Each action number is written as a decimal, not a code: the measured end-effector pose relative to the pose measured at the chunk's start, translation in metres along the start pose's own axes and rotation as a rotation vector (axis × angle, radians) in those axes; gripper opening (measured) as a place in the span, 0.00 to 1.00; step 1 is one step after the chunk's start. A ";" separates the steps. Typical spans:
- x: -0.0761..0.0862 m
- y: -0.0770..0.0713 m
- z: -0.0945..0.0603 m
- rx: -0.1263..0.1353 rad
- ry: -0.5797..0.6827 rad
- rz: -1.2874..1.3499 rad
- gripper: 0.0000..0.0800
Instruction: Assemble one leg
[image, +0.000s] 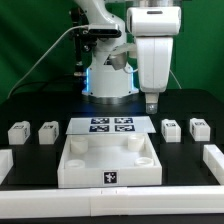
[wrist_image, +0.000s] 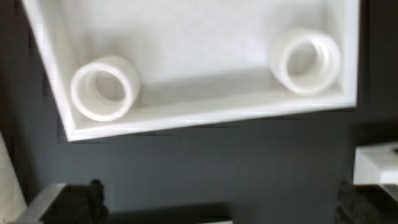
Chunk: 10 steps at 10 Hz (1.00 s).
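Several small white legs with tags stand on the black table: two on the exterior view's left (image: 18, 131) (image: 48, 131) and two on its right (image: 171, 128) (image: 199, 128). My gripper (image: 152, 108) hangs in the air beside the tray's right side, above and a little to the left of the nearer right leg, touching nothing. In the wrist view the gripper (wrist_image: 228, 192) is open and empty, its dark fingers (wrist_image: 75, 200) wide apart over bare table. A white block (wrist_image: 377, 165), cut off by the frame edge, looks like one leg.
The large white tray (image: 75, 168) with round sockets sits front centre; its sockets show in the wrist view (wrist_image: 103, 88). The marker board (image: 112, 126) lies behind it. White rim pieces lie at the far left (image: 5, 165) and far right (image: 212, 160).
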<state>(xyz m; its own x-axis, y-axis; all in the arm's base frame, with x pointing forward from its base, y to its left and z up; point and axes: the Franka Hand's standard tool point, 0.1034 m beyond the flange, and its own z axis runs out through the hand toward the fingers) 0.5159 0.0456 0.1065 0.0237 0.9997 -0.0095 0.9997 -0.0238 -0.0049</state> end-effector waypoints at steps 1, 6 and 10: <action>-0.001 0.000 0.000 0.000 -0.004 -0.085 0.81; -0.024 -0.044 0.021 0.002 0.001 -0.096 0.81; -0.047 -0.072 0.057 0.059 0.015 -0.110 0.81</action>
<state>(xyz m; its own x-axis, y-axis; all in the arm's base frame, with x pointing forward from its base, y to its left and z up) 0.4427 -0.0004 0.0502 -0.0858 0.9963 0.0097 0.9942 0.0863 -0.0639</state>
